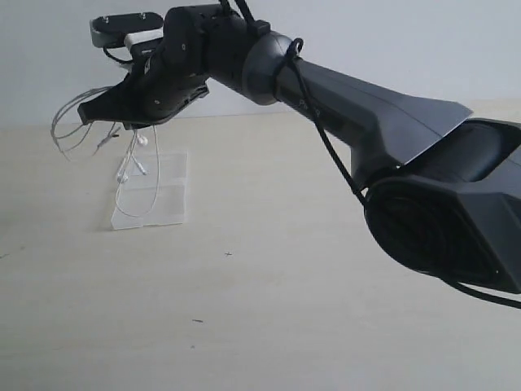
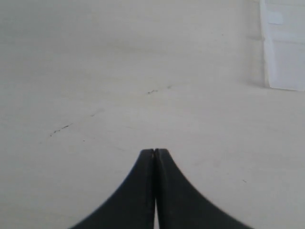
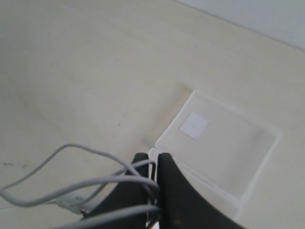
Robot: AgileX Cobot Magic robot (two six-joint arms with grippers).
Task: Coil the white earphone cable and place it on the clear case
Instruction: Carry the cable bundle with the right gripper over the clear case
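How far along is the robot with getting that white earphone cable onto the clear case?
Looks done: the white earphone cable is gathered into loose loops. In hand: the right gripper is shut on those loops above the clear case, with strands dangling toward it. Left to do: set the bundle down on the case and let go. The left gripper is shut and holds nothing.

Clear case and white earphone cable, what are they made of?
The clear case looks like thin hard plastic, glossy: the table shows through it. The white earphone cable looks like smooth, soft rubbery plastic, probably over wire: it droops in loose loops from the right gripper.
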